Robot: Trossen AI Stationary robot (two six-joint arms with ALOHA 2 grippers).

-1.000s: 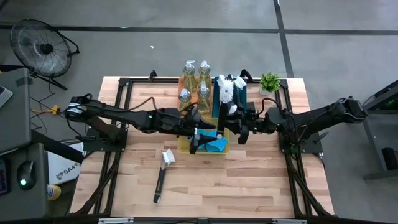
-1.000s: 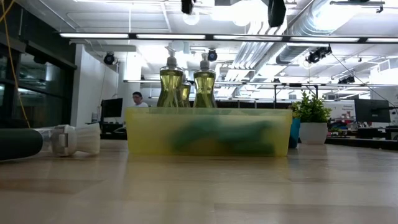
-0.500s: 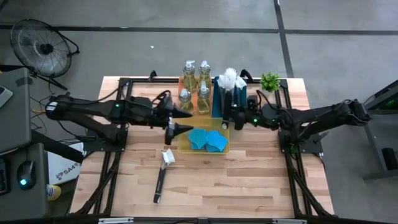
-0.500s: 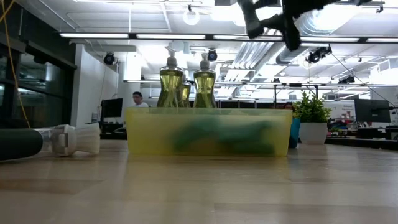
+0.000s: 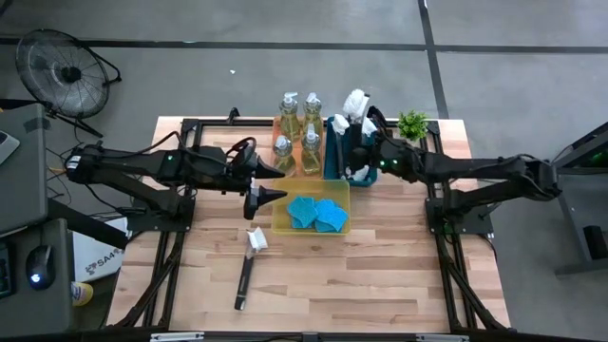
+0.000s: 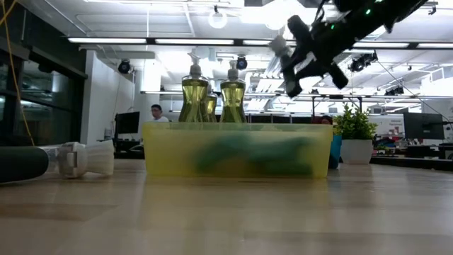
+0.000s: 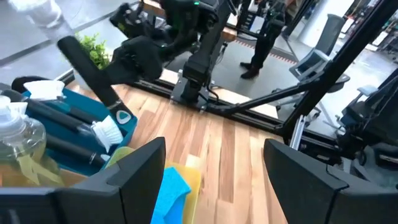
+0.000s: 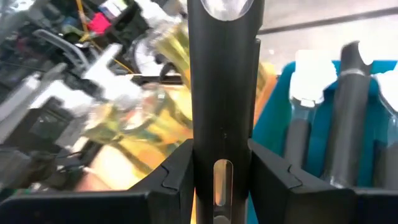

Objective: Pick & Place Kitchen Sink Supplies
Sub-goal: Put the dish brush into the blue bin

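Observation:
My right gripper (image 5: pixel 365 152) hangs over the teal tray (image 5: pixel 332 161), shut on a black-handled dish brush (image 7: pixel 87 68) with its white head (image 5: pixel 357 99) uppermost. More brushes (image 5: pixel 340 125) stand in that tray. Soap bottles (image 5: pixel 296 128) stand in the orange tray beside it. Blue sponges (image 5: pixel 316 213) lie in the yellow tray (image 5: pixel 280 224). One more brush (image 5: pixel 248 268) lies flat on the table. My left gripper (image 5: pixel 274 184) hovers open, left of the yellow tray, holding nothing. My right gripper pinches the brush's black handle (image 8: pixel 224 112) between its two fingers, which lie across it about midway along. The brush is tilted, its head up toward the far edge and its handle end (image 7: pixel 120 114) low by the teal tray's rim. Whether that end touches the tray I cannot tell.
A small green potted plant (image 5: pixel 412 123) stands at the far right, close to my right arm. Bare wood lies near and to the right of the yellow tray. The dark frame rails (image 5: pixel 190 142) run along the table's sides.
My left gripper has drawn back from over the yellow tray toward the table's left edge, rising. My right gripper has carried the brush from over the yellow tray toward the far edge, over the teal tray, sinking and tipping the brush head-up.

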